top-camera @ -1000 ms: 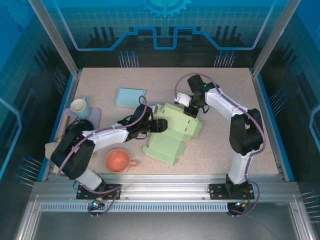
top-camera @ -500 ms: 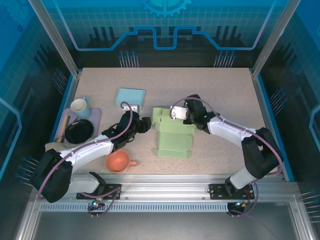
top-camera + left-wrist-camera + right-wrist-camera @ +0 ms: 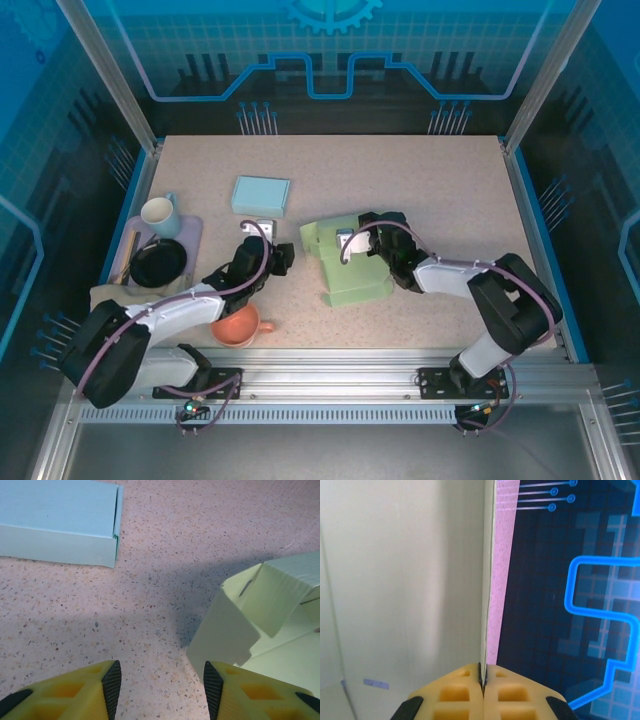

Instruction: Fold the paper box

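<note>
since a second ago: paper box (image 3: 345,265) drawn in from a spread sheet to a tighter, partly raised form; left gripper (image 3: 283,255) backed off the box toward the left edge; right gripper raised a little and pulled nearer the near edge. item, paper box: pale green, at the middle of the table (image 3: 450,190), a little toward the near edge, panels part-folded, one flap standing up on its left side. item, right gripper (image 3: 483,672): clenched on a thin upright panel of the box, the sheet's edge pinched between its pads. item, left gripper: fingers parted, nothing between them, just beside the box's left flap and not touching it. other stock: blue box (image 3: 261,195) toward the far-left corner, apart from the work; orange cup (image 3: 235,322) by the near edge. step in hand, as judged: raising a side wall while the right grip anchors the sheet. next move likely calls for the left gripper to push the loose left flap inward along its crease without dragging the held panel.
</note>
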Robot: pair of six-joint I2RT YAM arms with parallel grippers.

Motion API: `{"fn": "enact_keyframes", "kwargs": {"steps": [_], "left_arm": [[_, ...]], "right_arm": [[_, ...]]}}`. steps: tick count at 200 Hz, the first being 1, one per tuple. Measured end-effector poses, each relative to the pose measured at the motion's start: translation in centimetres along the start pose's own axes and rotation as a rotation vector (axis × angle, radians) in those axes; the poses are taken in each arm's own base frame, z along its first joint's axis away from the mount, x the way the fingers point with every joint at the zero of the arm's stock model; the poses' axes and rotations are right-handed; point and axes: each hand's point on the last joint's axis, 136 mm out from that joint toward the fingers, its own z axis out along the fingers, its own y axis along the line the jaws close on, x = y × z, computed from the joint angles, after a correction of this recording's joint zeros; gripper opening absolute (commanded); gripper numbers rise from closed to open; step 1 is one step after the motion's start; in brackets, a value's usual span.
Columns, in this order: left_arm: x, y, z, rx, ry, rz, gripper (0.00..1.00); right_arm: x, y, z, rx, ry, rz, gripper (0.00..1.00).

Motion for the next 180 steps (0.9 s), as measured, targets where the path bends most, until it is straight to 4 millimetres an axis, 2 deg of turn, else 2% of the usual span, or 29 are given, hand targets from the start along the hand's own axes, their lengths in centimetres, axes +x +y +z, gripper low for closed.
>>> {"fn": "enact_keyframes", "kwargs": {"steps": [29, 69, 123, 149, 180], "left_arm": [[0.6, -0.1, 0.8, 0.005, 0.011, 0.035, 0.47], [1.6, -0.9, 1.7, 0.046, 0.039, 0.068, 0.47], [2.0, -2.0, 2.1, 0.110, 0.051, 0.092, 0.46], [2.9, -2.3, 2.4, 0.131, 0.081, 0.100, 0.43], [3.9, -2.3, 2.9, 0.135, 0.114, 0.112, 0.45]], "right_arm": [[-0.2, 0.2, 0.6, 0.013, -0.004, -0.041, 0.00], [-0.7, -0.4, 0.4, 0.055, -0.034, -0.064, 0.00], [-1.0, -0.3, 0.1, 0.082, -0.058, -0.082, 0.00], [-1.1, -0.1, 0.4, 0.086, -0.061, -0.085, 0.00], [-1.1, -0.2, 0.5, 0.092, -0.062, -0.084, 0.00]]}}
